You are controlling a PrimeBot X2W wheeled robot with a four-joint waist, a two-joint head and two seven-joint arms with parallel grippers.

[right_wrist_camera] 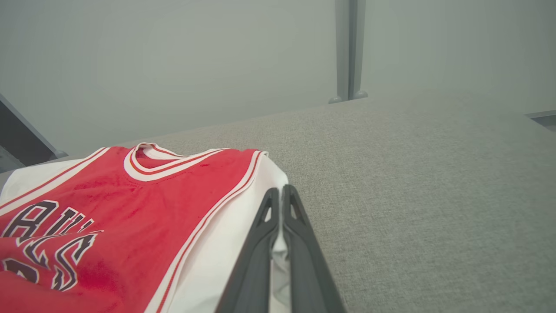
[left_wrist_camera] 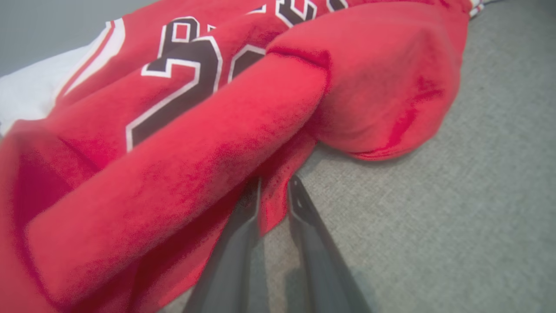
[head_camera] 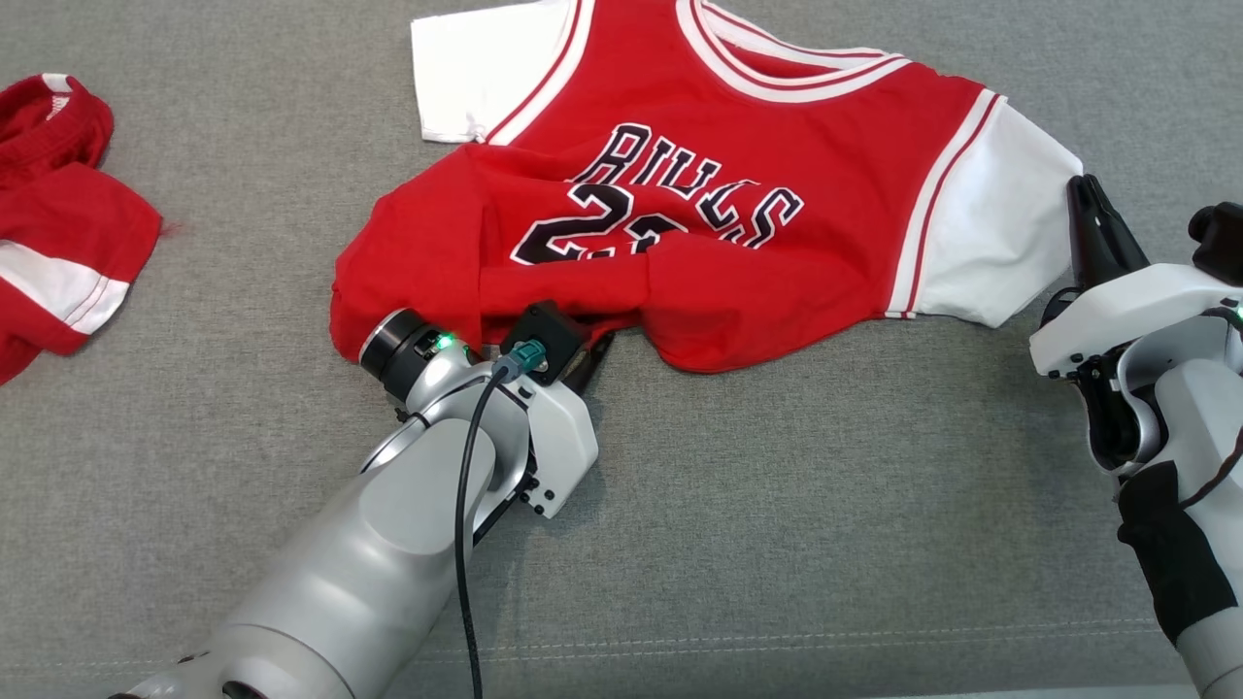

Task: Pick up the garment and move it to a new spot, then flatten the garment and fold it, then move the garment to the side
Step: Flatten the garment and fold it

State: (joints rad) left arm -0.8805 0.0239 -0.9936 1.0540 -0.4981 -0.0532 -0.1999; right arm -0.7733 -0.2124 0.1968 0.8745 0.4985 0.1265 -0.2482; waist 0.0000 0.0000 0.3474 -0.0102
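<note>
The garment (head_camera: 699, 204) is a red jersey with white sleeves and black lettering, spread face up on the grey cloth surface (head_camera: 825, 505). Its lower hem is rumpled and folded over. My left gripper (head_camera: 594, 351) reaches under that hem at the lower middle. In the left wrist view its two fingers (left_wrist_camera: 299, 204) stand close together with a flap of the red garment (left_wrist_camera: 195, 143) between them, not yet pinched. My right gripper (head_camera: 1088, 194) is shut beside the outer edge of the white right sleeve (head_camera: 991, 223). In the right wrist view its tips (right_wrist_camera: 282, 191) meet over the sleeve's edge (right_wrist_camera: 226, 243).
A second red and white garment (head_camera: 58, 214) lies bunched at the far left edge. A grey post (right_wrist_camera: 349, 48) stands beyond the far edge of the surface. Bare grey cloth stretches in front of the jersey and to its right.
</note>
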